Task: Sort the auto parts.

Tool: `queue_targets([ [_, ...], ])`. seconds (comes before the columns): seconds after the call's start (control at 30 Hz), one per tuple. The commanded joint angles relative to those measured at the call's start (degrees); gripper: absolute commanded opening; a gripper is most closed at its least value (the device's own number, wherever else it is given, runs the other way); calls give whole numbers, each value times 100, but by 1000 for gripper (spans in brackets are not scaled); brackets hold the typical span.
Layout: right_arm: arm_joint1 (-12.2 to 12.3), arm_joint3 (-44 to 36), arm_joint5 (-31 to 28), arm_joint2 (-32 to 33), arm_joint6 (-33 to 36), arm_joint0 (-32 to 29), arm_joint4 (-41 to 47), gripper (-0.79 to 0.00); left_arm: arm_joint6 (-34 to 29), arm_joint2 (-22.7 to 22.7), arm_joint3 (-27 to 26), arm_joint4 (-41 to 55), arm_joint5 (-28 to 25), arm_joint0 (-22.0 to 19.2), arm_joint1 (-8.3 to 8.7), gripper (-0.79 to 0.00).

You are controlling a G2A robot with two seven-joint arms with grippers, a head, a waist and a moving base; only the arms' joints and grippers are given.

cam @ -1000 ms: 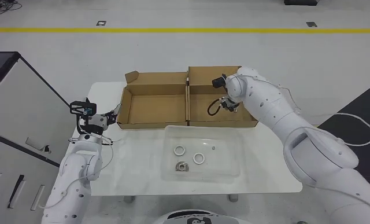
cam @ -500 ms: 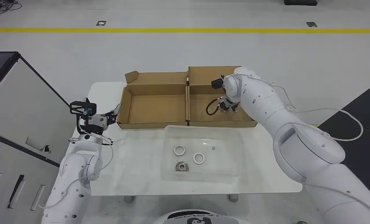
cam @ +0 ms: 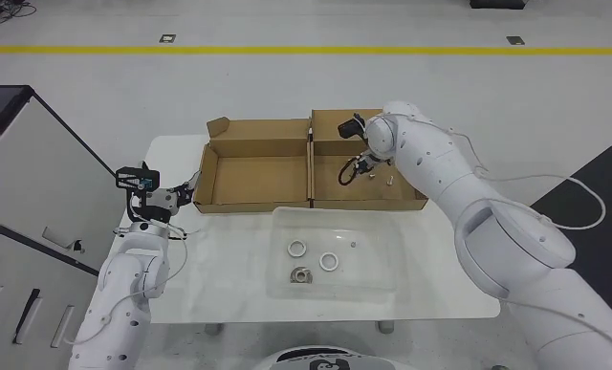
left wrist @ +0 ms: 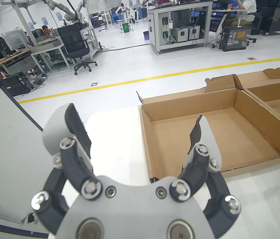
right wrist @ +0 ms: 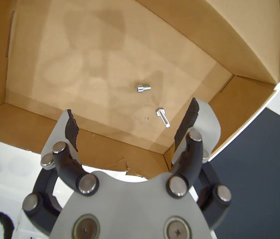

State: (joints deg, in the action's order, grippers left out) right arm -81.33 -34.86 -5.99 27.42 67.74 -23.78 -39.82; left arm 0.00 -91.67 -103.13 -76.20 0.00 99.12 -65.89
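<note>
Evidently a drop-off had just been finished. Over the last second the right tool [cam: 350, 171] was shifted slightly near the middle of the open brown cardboard box [cam: 325, 126] at the far right corner of the bench [cam: 229, 265]. Two small silver parts were thereby uncovered on the box floor. In the right wrist view they were seen as a short silver cap-head screw [right wrist: 143, 88] and a longer silver hex-head bolt [right wrist: 163, 117], lying near each other but not touching.

The right tool was spread wide, and nothing was held between its pads. The fasteners were therefore judged to be sorted already, and the arm to be on its way back for another part.

More work was left in the clear plastic tray [cam: 373, 270] near the front edge of the bench. Two white rings [cam: 297, 248] and a grey metal piece [cam: 302, 274] were seen in it, well apart from the boxes.

The left tool [left wrist: 137, 128] was kept at the left edge of the bench, just beside the second brown cardboard box [cam: 258, 179]. It was unchanged through the second, with its fingers fully apart and nothing gripped.
</note>
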Motion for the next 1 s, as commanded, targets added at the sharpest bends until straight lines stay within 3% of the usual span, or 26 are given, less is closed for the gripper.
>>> queue_targets([
  [0.0, 102, -331, -1, 64, 60, -64, -122, 0, 0, 0, 0, 0, 0, 0, 0, 0],
  [0.23, 740, -2123, -102, 767, 462, -654, -463, 0, 0, 0, 0, 0, 0, 0, 0, 0],
  [0.5, 1534, -4682, -256, 2168, 1261, -2002, -819, 0, 0, 0, 0, 0, 0, 0, 0, 0],
  [0.73, 1921, -6178, -1080, 3128, 1887, -3002, -467, 0, 0, 0, 0, 0, 0, 0, 0, 0],
  [0.97, 2257, -6870, -1159, 2724, 1898, -3254, -230, 0, 0, 0, 0, 0, 0, 0, 0, 0],
])
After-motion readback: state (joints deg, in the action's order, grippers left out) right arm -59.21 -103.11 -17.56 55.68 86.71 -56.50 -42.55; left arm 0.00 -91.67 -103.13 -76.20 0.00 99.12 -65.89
